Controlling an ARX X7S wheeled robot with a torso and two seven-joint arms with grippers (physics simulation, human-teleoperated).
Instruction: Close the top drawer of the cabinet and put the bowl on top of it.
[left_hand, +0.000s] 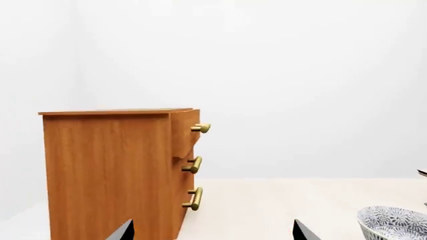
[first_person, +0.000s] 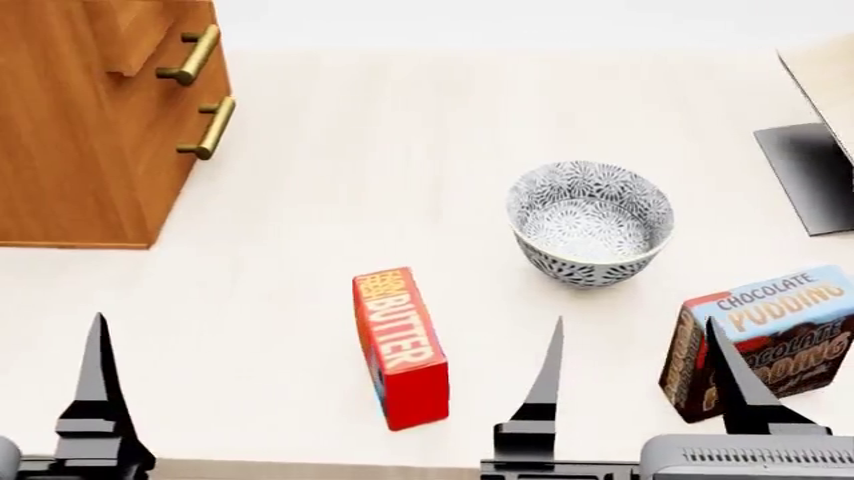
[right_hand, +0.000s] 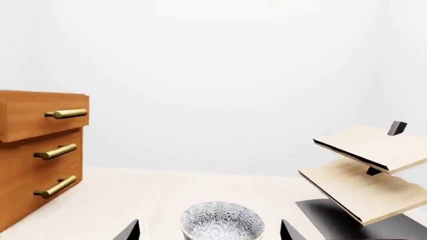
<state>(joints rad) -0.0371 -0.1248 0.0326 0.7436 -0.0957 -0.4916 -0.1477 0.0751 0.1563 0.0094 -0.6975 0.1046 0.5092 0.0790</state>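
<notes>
butter box (first_person: 400, 347) – pudding box (first_person: 763, 338) – rack (right_hand: 367, 170)

The pale cream flat table surface (first_person: 400, 150) carries everything. On it stands the boxy orange-brown wooden cabinet (first_person: 80, 130) at the far left. The round white bowl with dark blue floral pattern (first_person: 589, 222) stands right of the middle. The red rectangular butter box (first_person: 399, 346) lies nearer, well apart from the bowl. The brown and blue chocolate pudding box (first_person: 767, 335) stands at the near right. The pale wood rack on a black base (right_hand: 363, 185) stands at the far right.

Head view: cabinet (first_person: 80, 130) upper left, top drawer (right_hand: 40, 117) sticking out, bowl (first_person: 589, 222) centre-right, butter box (first_person: 399, 347) lower centre, pudding box (first_person: 767, 338) lower right, rack (first_person: 817, 140) right edge.
</notes>
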